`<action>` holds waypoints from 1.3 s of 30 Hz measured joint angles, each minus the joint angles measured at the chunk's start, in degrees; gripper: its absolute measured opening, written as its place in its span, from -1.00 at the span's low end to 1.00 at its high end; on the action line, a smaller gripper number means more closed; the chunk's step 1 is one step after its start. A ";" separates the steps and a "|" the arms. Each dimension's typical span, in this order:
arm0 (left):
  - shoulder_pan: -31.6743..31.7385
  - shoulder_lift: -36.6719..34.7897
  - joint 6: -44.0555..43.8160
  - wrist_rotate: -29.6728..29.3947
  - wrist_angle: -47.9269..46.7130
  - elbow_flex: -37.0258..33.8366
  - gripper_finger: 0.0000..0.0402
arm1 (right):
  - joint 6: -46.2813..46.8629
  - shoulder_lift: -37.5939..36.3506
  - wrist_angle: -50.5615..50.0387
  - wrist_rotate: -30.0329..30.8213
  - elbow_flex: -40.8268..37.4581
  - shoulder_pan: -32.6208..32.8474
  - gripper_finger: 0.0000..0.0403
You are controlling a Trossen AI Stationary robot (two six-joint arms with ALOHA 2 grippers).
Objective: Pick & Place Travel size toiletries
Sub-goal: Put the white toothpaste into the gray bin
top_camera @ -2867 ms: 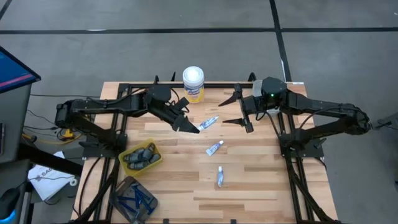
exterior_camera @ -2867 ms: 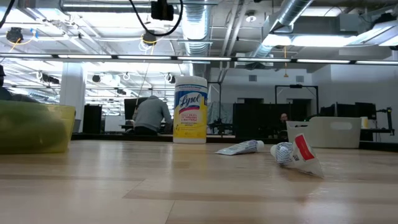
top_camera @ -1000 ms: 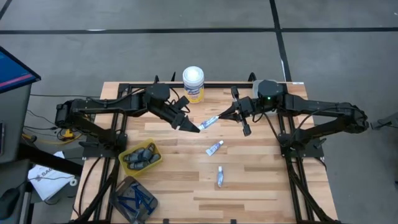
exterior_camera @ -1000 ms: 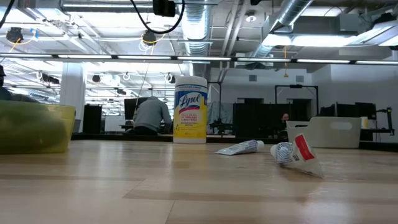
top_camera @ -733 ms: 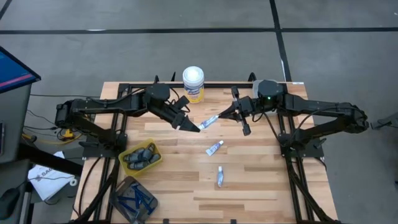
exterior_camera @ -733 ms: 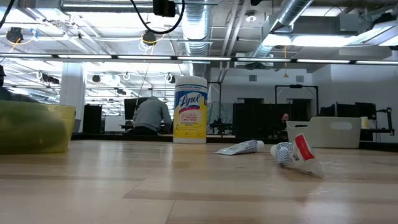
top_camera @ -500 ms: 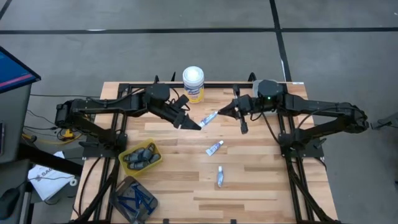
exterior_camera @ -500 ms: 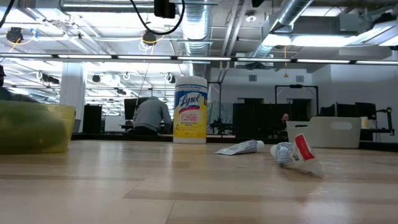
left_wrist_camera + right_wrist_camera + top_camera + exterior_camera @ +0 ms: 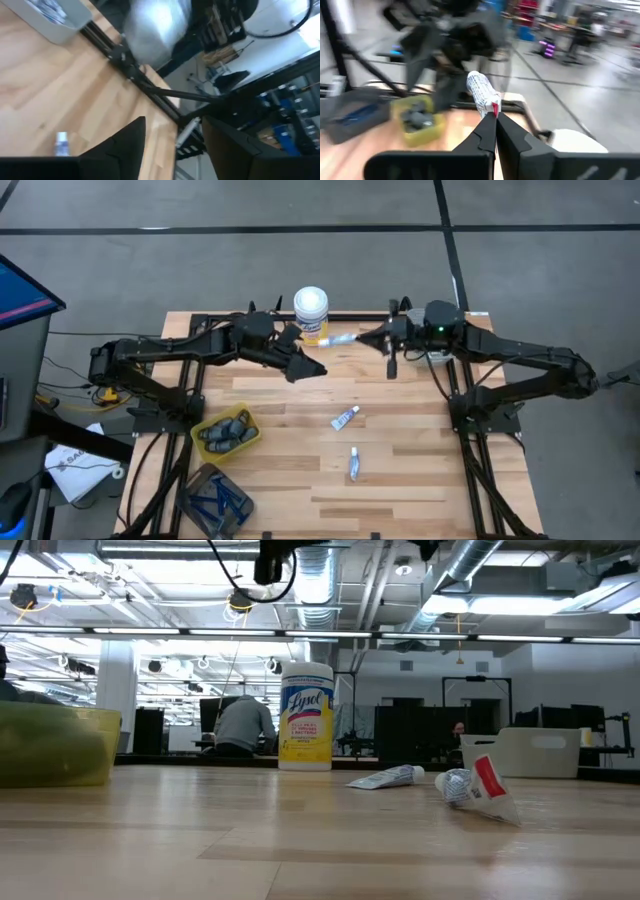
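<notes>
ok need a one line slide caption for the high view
Right gripper holds a small white tube aloft beside the canister; left gripper nearby, two tubes left on the table.

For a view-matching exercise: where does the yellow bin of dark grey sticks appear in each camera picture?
High view: yellow bin on the table's lower left.
Low view: at the far left edge.
Right wrist view: left of centre, blurred.
Left wrist view: not in it.
Shared landmark: the white canister, in the high and low views.
</notes>
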 joint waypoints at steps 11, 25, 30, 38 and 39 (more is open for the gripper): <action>1.59 0.00 6.53 -3.75 -1.35 0.00 -0.06 | 5.16 -5.63 -29.40 40.02 0.02 -7.21 -1.00; 1.45 0.00 10.42 -6.81 -1.35 0.00 -0.06 | 15.75 3.22 -46.93 41.65 -6.12 -24.80 -1.00; 1.38 0.00 10.32 -6.78 -1.33 0.00 -0.01 | 14.34 7.35 -46.52 41.47 -7.27 -29.62 -1.00; 1.38 0.00 10.18 -6.75 -1.30 0.00 0.01 | 12.18 11.48 -46.53 37.31 -7.30 -34.84 -0.96; 1.38 0.00 10.16 -6.73 -1.33 0.00 0.01 | 11.61 11.56 -46.46 36.30 -7.30 -35.19 -0.91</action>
